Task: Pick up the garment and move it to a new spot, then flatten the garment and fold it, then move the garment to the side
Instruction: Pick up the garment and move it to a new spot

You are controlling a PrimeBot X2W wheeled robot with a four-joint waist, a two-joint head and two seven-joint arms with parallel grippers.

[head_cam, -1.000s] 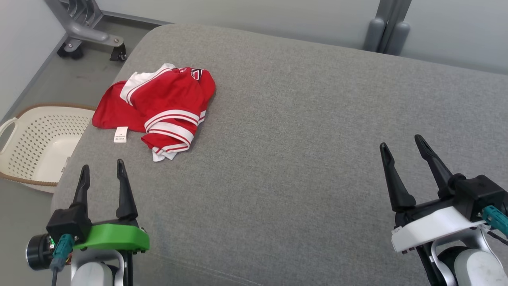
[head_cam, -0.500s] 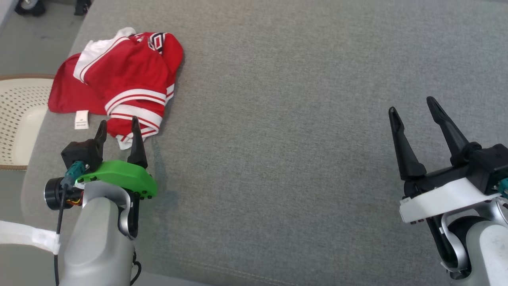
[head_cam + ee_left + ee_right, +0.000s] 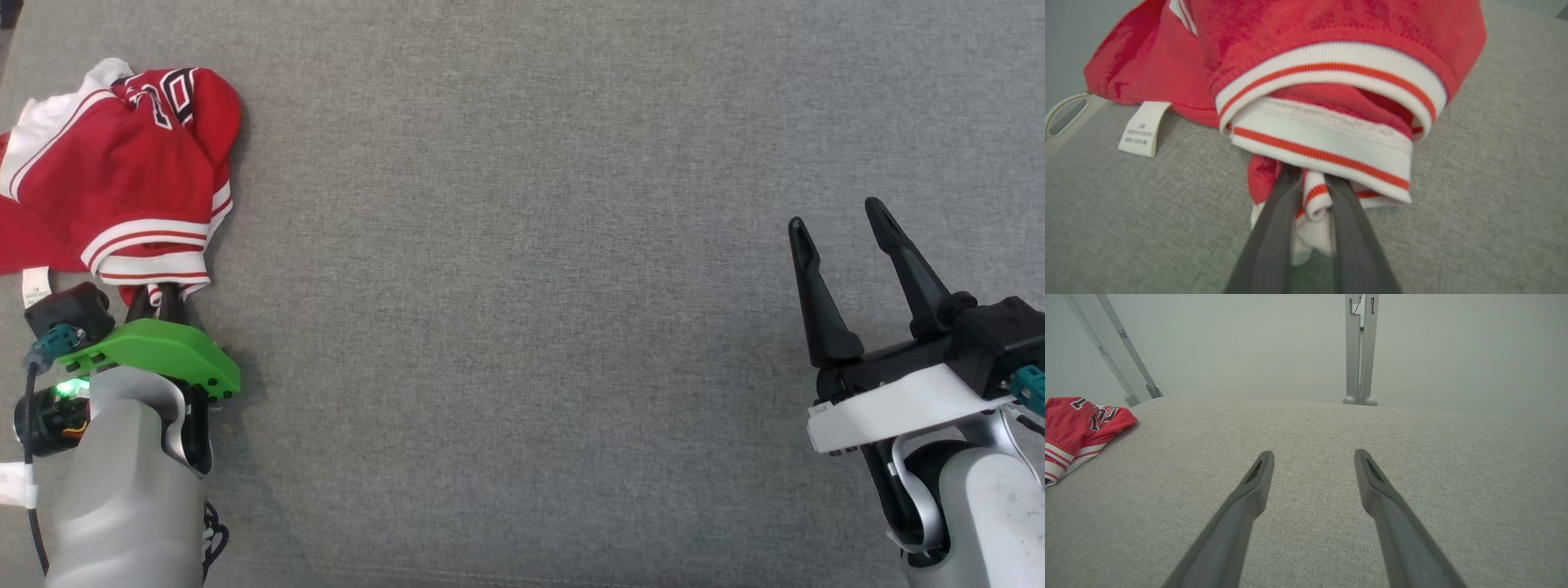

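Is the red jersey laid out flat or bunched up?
Bunched up. The red jersey lies in a crumpled heap on the grey cushion, striped hem doubled over itself, left gripper pinching its trim.

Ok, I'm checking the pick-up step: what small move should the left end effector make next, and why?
Probably a short lift straight up. The left end effector looks pinched on a striped fold at the near edge of the garment, which lies crumpled on the grey cushion. Lifting would test the grip before carrying it elsewhere.
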